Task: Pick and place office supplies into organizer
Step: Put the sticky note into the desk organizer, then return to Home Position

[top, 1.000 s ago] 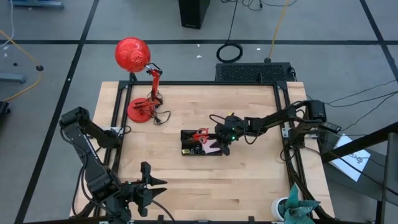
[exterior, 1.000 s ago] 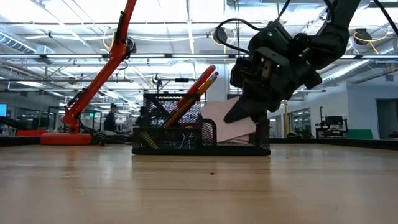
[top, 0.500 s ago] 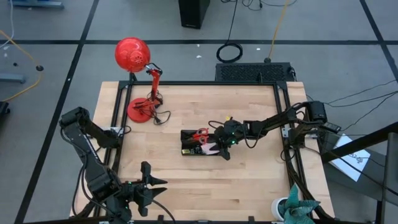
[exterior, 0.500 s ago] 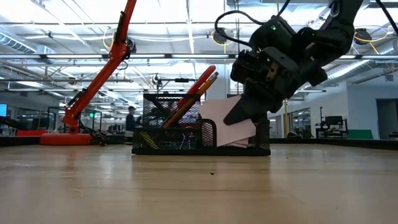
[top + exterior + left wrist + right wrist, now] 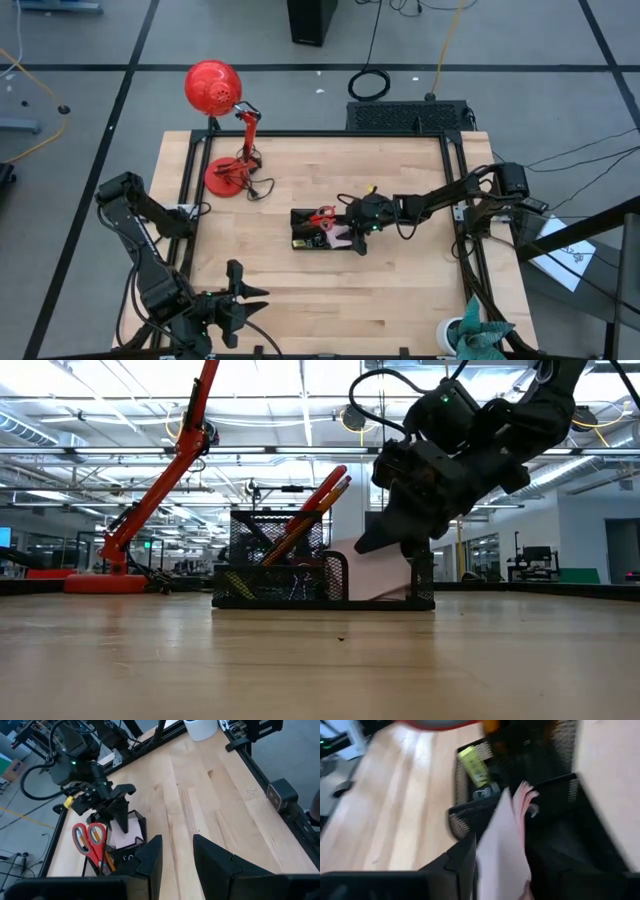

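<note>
both fingers of the right gripper [image 5: 385,545] stand apart astride the sticky-note pad [image 5: 507,845], partly hiding it in the organizer [image 5: 300,585].

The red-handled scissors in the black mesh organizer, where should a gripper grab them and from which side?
Grip the red-handled scissors by the handle loops, coming from above: the handles stick up out of the black mesh organizer while the blades are hidden inside.

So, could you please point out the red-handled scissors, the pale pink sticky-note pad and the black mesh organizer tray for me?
Red-handled scissors [image 5: 89,839]: left wrist view, on the handle loops.
Pale pink sticky-note pad [image 5: 504,851]: right wrist view, on its flat face.
Black mesh organizer tray [image 5: 270,588]: low view, on its front wall.
</note>
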`<control>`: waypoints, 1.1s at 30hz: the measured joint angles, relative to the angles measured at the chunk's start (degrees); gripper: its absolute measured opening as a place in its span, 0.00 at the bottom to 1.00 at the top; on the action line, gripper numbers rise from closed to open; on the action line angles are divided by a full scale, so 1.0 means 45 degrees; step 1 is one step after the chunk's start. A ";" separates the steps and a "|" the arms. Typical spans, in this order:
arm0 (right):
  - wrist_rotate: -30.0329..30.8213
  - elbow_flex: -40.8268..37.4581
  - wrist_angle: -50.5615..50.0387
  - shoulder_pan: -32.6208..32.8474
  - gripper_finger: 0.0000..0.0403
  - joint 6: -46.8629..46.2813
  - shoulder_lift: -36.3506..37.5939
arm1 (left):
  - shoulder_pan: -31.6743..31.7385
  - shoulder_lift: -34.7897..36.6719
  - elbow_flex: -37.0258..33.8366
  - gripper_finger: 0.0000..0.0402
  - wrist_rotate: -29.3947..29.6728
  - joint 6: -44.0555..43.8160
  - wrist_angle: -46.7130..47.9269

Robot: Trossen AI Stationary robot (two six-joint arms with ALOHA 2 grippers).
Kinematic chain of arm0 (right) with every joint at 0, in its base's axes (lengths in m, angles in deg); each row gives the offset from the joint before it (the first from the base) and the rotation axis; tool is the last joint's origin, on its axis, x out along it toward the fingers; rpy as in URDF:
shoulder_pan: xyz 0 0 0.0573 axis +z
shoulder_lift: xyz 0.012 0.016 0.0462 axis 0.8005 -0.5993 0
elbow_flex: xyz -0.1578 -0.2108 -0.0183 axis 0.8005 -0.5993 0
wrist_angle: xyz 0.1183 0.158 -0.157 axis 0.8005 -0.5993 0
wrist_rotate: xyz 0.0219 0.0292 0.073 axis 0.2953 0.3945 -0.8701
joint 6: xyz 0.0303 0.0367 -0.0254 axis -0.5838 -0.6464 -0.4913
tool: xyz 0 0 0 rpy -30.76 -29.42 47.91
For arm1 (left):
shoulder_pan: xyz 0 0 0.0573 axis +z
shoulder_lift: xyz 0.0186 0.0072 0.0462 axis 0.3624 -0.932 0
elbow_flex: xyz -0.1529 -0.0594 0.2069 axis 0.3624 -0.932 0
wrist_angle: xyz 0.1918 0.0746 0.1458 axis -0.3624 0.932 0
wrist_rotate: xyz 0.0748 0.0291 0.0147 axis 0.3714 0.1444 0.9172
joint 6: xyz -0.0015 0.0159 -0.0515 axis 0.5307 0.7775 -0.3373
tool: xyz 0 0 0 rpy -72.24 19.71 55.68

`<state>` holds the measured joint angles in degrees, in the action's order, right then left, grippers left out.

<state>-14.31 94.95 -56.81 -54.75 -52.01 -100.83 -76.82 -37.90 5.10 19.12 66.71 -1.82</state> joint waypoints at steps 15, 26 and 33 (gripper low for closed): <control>0.1256 -0.0049 -0.0948 0.0039 0.37 0.1083 0.1546 | -0.0005 -0.0004 0.0010 0.29 -0.0158 -0.0009 -0.0050; 0.1836 -0.0026 -0.1180 0.0635 0.34 0.1637 0.2249 | 0.0000 -0.0004 0.0010 0.29 -0.0435 0.0010 -0.0058; 0.1815 -0.0024 0.0116 0.1801 0.18 0.0976 0.2252 | 0.0000 -0.0004 0.0010 0.29 -0.0382 0.0349 -0.0048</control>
<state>-6.14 94.84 -56.29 -46.64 -47.62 -90.70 -76.82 -37.92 5.15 17.40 68.28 -2.04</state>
